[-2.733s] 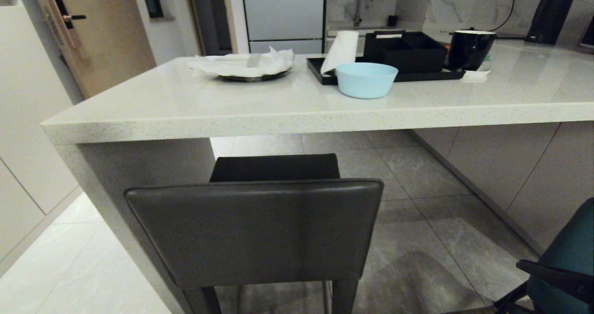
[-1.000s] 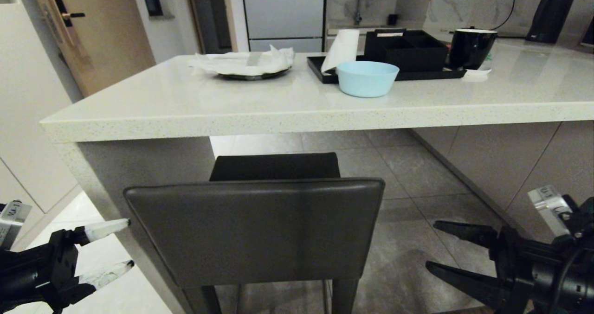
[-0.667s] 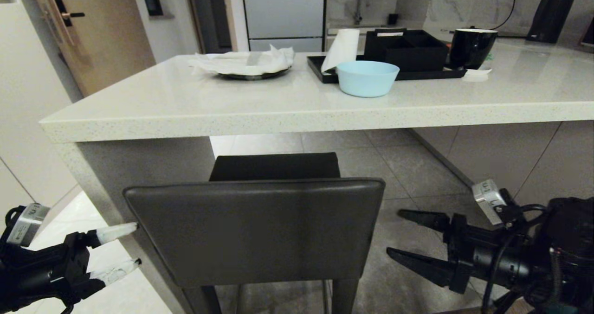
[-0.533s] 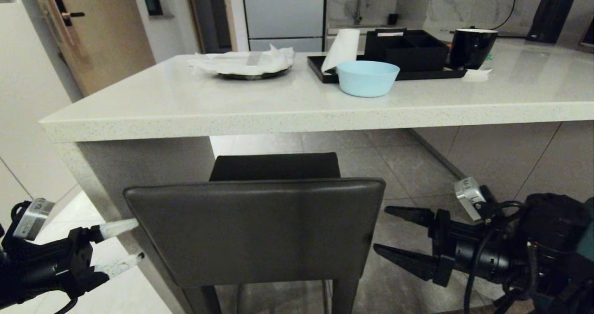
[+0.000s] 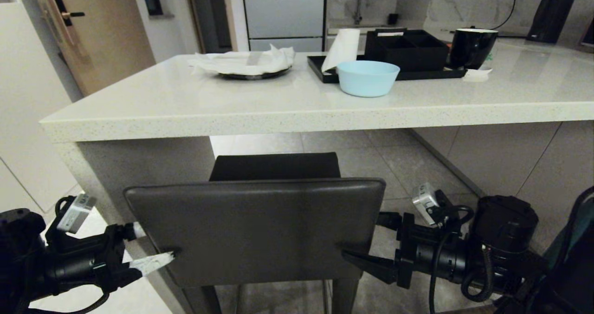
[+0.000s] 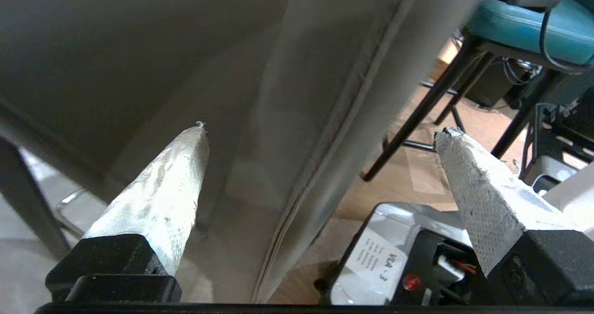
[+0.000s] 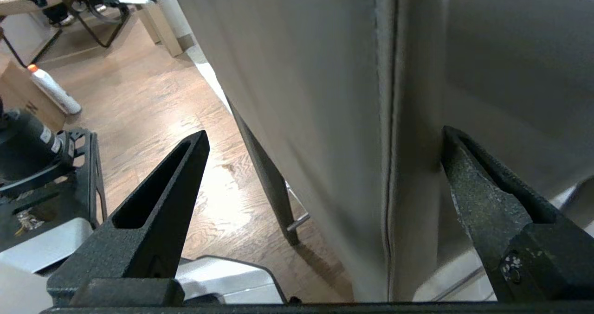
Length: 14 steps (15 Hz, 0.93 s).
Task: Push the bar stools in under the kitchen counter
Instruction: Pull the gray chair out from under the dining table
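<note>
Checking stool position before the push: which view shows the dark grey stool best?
The head view: the dark grey stool shows its whole backrest and seat before the kitchen counter, with one claw at each side edge. Both wrist views show only a backrest edge between open fingers.

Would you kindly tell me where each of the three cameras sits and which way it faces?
Head view: high on the robot, facing forward and down at the boxy dark grey stool and cream speckled stone counter; both arms show.
Left wrist view: behind the open left gripper, straddling the backrest's edge.
Right wrist view: behind the open right gripper, straddling the other edge.
Shared: all see the grey backrest; left wrist and head also catch the teal stool.
</note>
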{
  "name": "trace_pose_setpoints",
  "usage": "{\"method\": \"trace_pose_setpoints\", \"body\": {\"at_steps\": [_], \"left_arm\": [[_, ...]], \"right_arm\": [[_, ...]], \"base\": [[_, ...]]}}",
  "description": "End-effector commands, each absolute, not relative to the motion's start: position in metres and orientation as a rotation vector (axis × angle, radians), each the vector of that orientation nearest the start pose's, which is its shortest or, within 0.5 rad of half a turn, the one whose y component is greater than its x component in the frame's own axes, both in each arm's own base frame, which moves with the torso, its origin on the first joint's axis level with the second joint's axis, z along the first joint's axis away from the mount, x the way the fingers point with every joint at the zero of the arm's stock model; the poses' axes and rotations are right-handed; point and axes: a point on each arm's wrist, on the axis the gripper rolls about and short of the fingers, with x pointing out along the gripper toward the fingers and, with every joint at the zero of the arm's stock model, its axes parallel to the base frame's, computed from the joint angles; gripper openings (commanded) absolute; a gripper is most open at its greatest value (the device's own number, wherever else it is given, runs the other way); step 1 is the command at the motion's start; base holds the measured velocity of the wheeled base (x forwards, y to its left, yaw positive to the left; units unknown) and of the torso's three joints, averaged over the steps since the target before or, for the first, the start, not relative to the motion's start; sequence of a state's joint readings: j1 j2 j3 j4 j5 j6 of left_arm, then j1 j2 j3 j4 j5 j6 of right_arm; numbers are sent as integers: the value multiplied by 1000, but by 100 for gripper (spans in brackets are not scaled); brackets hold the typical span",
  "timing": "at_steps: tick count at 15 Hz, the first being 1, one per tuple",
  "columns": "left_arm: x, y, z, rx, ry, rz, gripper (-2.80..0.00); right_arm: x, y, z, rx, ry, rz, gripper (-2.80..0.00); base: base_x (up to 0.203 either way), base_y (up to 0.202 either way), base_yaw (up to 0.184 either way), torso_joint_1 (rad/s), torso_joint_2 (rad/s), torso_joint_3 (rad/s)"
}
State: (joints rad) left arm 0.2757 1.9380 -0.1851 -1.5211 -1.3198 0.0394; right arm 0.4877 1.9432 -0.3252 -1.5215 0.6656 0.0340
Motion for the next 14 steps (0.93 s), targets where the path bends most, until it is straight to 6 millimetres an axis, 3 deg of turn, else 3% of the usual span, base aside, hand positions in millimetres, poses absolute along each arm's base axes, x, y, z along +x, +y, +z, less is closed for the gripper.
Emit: {"method": "trace_pose_setpoints", "body": {"at_steps": [1,6,11,14], "left_arm": [[234,38,74,-138,152,-1058,0],[237,30,72,-146,166,-1071,0],[221,19,71,-167,196,-1103,0],[220,18,75,-157,185,-1102,0]], "right_arm": [[237,143,90,39,121,1155,0],[238,151,86,38,127,1155,0],[240,155,84,37,133,1152,0],[241,157,84,36,127,1154,0]], "base": [[0,0,0,0,0,0],[0,0,0,0,0,0],[0,0,0,0,0,0],[-156,0,2,1,1,4]]}}
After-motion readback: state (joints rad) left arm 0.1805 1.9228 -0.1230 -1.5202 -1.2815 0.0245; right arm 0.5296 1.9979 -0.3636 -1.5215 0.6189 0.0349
